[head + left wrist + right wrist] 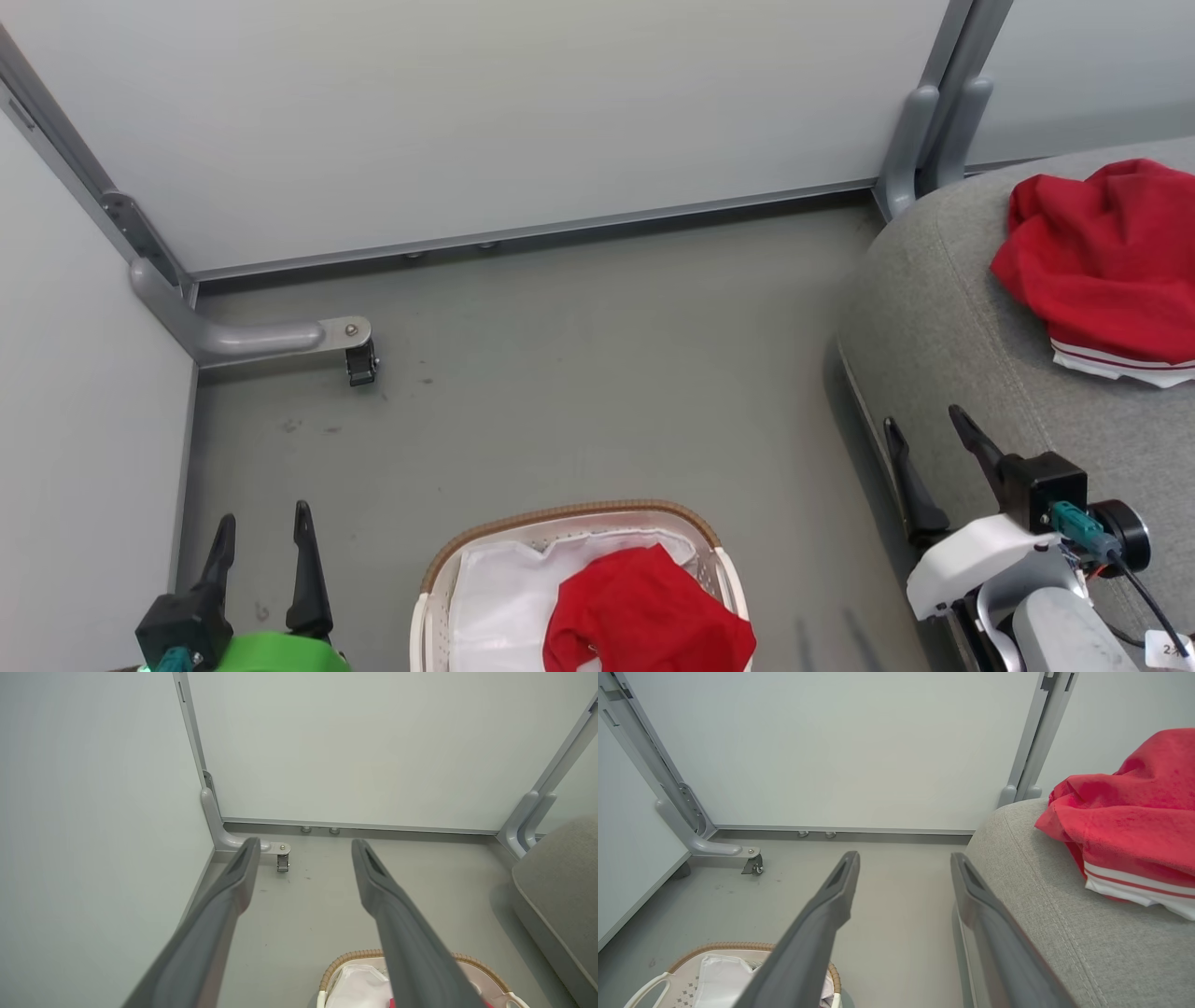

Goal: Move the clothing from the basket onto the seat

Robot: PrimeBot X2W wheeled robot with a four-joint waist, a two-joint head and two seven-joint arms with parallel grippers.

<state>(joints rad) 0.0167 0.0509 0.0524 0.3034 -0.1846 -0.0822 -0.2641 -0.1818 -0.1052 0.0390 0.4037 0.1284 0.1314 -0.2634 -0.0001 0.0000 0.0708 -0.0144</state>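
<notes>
Clothing (1102, 252) is in two spots. One part, red with white stripes, lies in a heap on the big grey seat (943, 308). Another red piece (644, 607) sits in the basket (569, 518), on top of the white liner (504, 597). The basket stands on the floor (579, 373), near the seat. The left pincer (263, 513) is open and holds nothing, over the floor left of the basket. The right pincer (924, 418) is open and empty too, at the seat's edge.
</notes>
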